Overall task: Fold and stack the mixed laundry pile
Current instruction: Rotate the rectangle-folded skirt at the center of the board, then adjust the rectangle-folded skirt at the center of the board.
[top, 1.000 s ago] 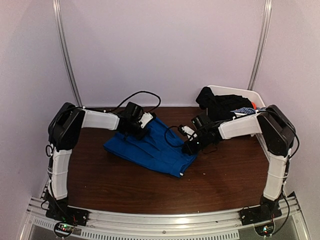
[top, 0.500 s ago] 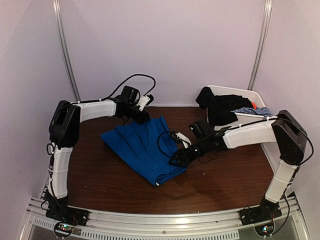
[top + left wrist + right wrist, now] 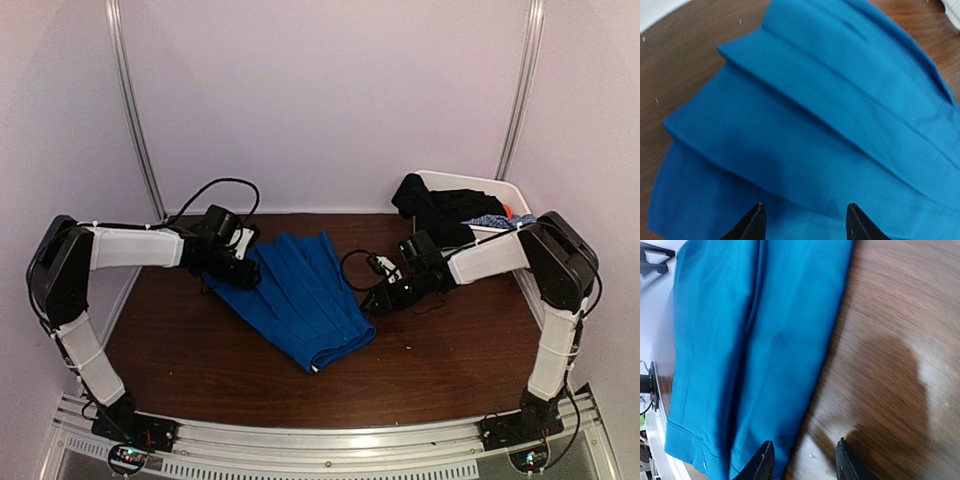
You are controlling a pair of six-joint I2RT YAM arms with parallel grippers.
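Grip gone: left claw (image 3: 805, 212), right claw (image 3: 804, 450) open

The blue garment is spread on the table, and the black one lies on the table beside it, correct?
No. The black garment is draped over the white tub at far right, not on the table; the top external view shows it. The blue garment is spread on the table.

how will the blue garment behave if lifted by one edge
The blue garment lies in soft overlapping folds, so it would likely droop and unfold if lifted. It looks thin, probably light. Pushed, it may bunch rather than slide.
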